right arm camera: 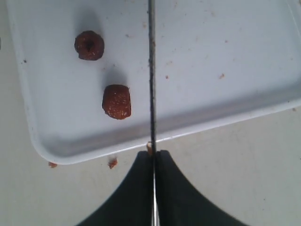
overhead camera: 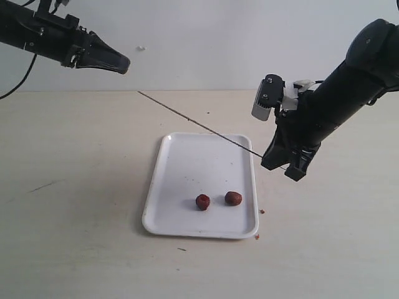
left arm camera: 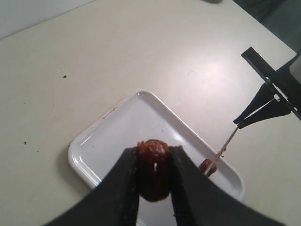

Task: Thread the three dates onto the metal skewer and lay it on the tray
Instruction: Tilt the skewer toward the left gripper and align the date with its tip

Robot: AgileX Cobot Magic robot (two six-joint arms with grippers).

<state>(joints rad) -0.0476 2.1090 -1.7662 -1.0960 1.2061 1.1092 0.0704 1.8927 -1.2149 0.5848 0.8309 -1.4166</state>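
Note:
My left gripper is shut on one dark reddish-brown date, held high over the white tray. In the exterior view this gripper hangs at the upper left and its date is hidden. My right gripper is shut on the thin metal skewer, which slants up and left over the tray. The skewer's far tip ends a little below the left gripper. Two more dates lie on the tray. The right wrist view shows the skewer running out from the shut gripper beside both dates.
Tiny reddish crumbs lie on the beige table just off the tray's rim, and one crumb shows beside the tray's right edge. A pale wall stands behind the table.

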